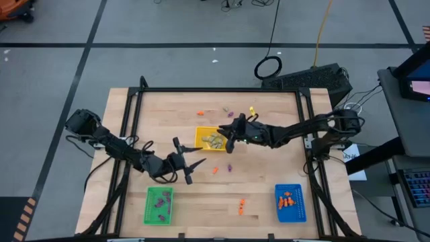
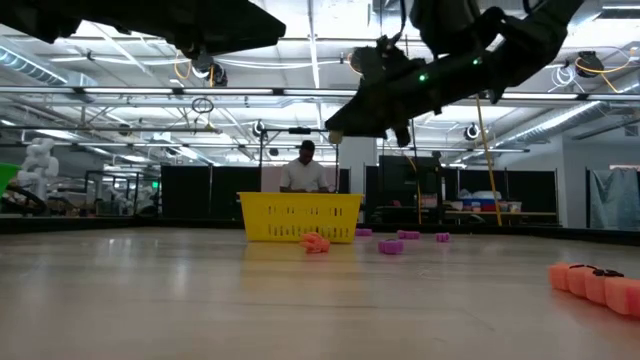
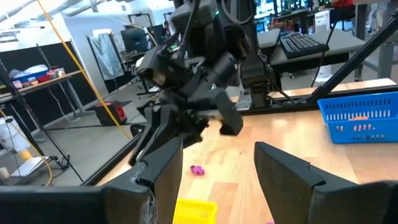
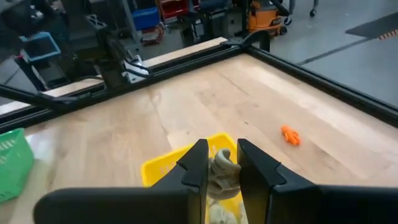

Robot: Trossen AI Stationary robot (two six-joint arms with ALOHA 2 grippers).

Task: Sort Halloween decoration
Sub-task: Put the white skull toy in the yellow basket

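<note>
Jaws: right gripper clamped on beige-grey trinket, extended above yellow tray; left gripper parted, empty, raised beside it.

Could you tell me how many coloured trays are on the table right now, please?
3: the yellow tray mid-table below the right tool, the green tray front-left, and the blue tray front-right. None seems hidden.

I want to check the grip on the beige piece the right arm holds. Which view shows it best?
The right wrist view: the beige trinket sits pinched between the right gripper jaws, above the yellow tray. The high view shows only that gripper over the tray; the low view shows just a bit of the piece at the fingertips; the left wrist view shows the arm, not the piece.
</note>
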